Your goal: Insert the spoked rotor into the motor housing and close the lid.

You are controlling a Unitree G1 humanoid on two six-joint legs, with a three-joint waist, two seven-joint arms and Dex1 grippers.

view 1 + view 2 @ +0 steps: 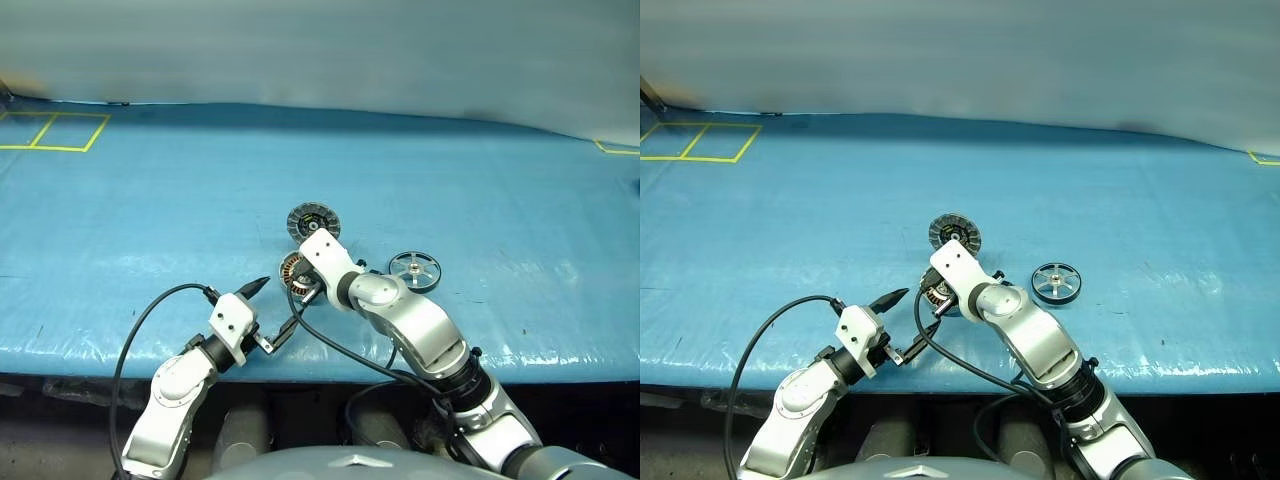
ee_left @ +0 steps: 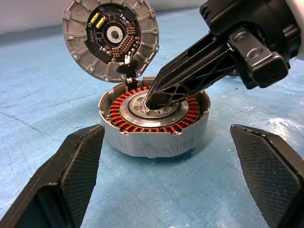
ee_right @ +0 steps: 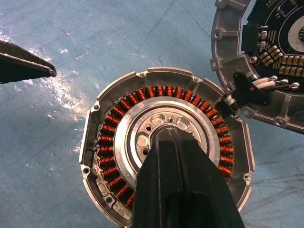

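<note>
Closest in, the left gripper sits with its black fingers spread wide, nothing in them, aimed at the round grey metal motor housing with copper windings. The right gripper is clenched empty, tip poking the housing's silvery centre. The grey ribbed lid stands propped behind the housing, inner face showing, and the silvery spoked rotor sits off to its right on the blue table.

the right gripper, fingers closed, dips into the silvery centre of the motor housing on the blue surface, the ribbed lid propped behind.
</note>
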